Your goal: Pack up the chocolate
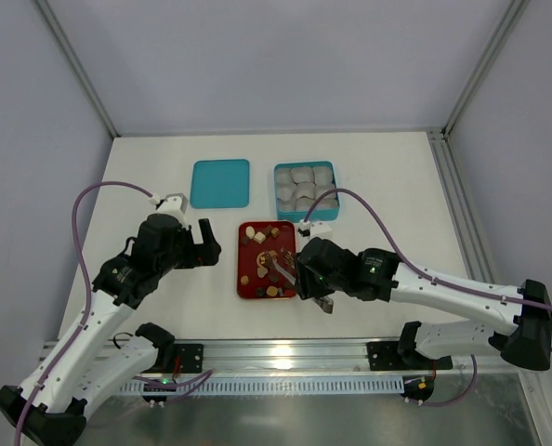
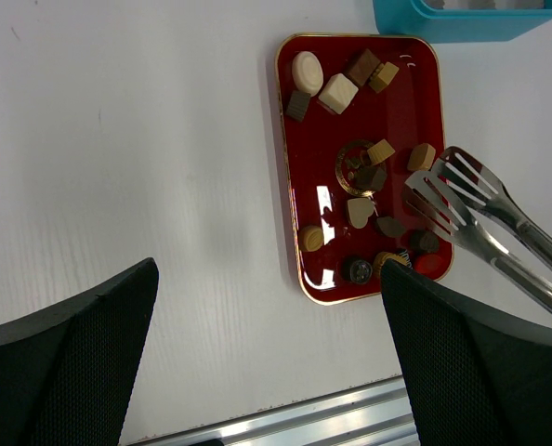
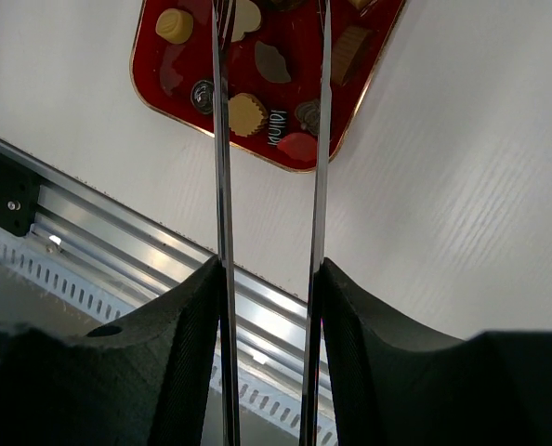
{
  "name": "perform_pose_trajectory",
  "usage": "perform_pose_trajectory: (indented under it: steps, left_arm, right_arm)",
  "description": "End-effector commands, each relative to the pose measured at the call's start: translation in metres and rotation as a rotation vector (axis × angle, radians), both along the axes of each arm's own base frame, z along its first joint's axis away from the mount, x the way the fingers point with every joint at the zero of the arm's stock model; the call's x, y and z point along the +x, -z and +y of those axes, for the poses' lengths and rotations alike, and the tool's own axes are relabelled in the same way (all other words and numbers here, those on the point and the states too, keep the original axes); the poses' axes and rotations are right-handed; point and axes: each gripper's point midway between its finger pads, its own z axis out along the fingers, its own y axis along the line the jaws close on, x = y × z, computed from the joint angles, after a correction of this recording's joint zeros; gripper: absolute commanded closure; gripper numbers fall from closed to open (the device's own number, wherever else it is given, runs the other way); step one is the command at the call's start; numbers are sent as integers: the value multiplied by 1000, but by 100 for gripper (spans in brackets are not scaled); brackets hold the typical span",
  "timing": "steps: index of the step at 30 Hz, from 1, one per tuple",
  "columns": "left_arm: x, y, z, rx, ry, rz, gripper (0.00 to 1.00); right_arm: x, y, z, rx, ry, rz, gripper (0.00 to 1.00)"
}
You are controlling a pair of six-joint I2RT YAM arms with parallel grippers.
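The chocolate [image 2: 337, 93] is scattered in the red tray [image 2: 322, 130] between the arms. Metal tongs [image 2: 471, 218] are clamped by the right gripper [image 3: 271, 279], and their parted tips are held over the tray's middle. The left gripper [image 1: 209, 243] is spread wide, empty, beside the tray. Behind, a teal box [image 1: 305, 165] of paper cups [image 1: 303, 184] is flanked by a teal lid [image 1: 220, 183].

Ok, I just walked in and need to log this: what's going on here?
The right fingers clamp metal tongs, whose tips hang over the chocolates on the red tray. No piece is visibly caught between them. The left fingers are open above the table, left of the tray. The teal box of paper cups sits behind the tray, with its lid beside it. No chocolate shows in the cups.
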Motion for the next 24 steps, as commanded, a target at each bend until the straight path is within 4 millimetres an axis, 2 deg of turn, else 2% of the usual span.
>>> perform_pose_trajectory:
  steps: [1,11,24]
  left_arm:
    - [4,-5,0,1,3,-30,0]
    - [3,-7,-1,-3,6,-36,0]
    - [2,-8,0,-7,4,-39,0]
  right_arm:
    - [10,-11,19,77,39,-36,54]
    - [10,5,32,54,22,-9,58]
    - [11,23,36,13,16,13,58]
